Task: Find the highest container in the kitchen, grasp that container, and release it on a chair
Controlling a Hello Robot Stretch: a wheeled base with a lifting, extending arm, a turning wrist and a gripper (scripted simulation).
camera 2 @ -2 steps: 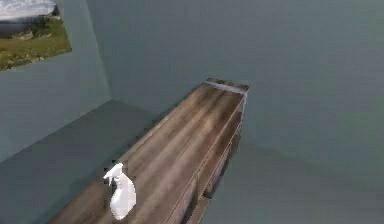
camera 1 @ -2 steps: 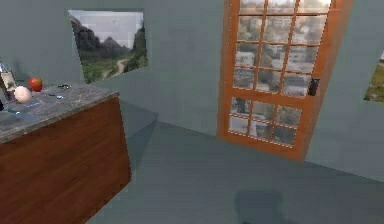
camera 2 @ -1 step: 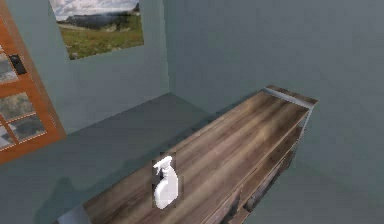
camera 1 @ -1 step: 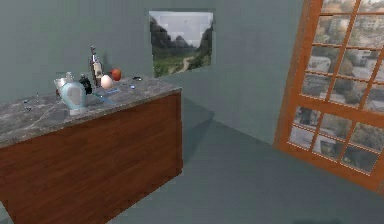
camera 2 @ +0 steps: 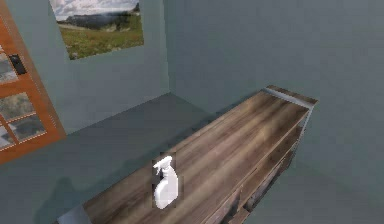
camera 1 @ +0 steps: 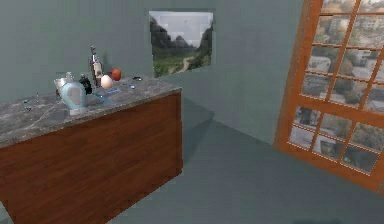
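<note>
On the marble-topped counter (camera 1: pixel 146 92) at the forward view's left, a dark bottle (camera 1: pixel 95 64) stands tallest, beside a red round fruit (camera 1: pixel 116 74) and a pale-blue vessel (camera 1: pixel 72 96); landscape painting (camera 1: pixel 181 42) on the wall behind; in the arm side view, a white spray bottle (camera 2: pixel 166 182) stands on a wooden top (camera 2: pixel 250 130); gripper state cannot be told.

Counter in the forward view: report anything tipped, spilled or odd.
Nothing stands out. The bottle stands upright on the counter, with a pale jug and a red round thing beside it; no spill shows.
</note>
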